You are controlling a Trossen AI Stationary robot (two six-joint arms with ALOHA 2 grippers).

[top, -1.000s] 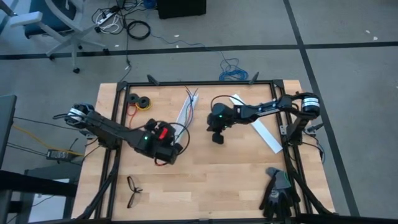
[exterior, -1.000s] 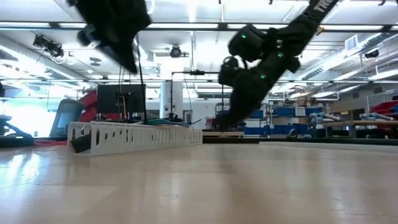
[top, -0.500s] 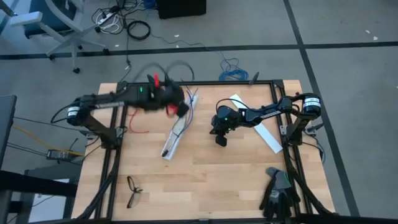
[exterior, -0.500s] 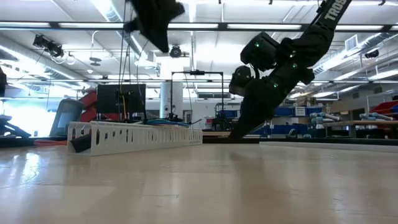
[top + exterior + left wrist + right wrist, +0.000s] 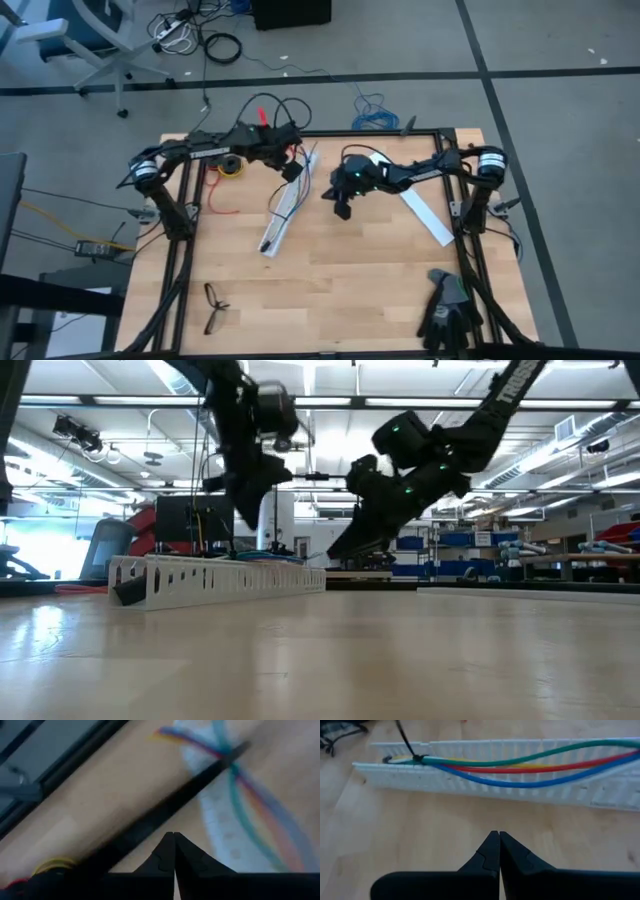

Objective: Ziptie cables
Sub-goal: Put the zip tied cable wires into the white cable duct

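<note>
While both arms crowd the table's far middle, what you need to read is how the cables (image 5: 530,767) lie against each gripper. They rest along the white slotted strip (image 5: 285,205), whose long axis runs from near the far edge, by the left gripper (image 5: 292,171), down toward you and a little to the left. One ziptie (image 5: 406,742) already cinches them at one end, its black tail sticking up in the right wrist view. Your right gripper (image 5: 341,209) hangs just beside the strip on its right, fingers pressed together and empty, facing the strip's long side square on, so the cables cross its view sideways. Your left gripper sits over the strip's far end, also pinched shut; a dark ziptie (image 5: 165,812) crosses its wrist view diagonally, but whether it is actually held you cannot tell. By my judgement the left is nearer the cables' far end, the right nearer their middle.
</note>
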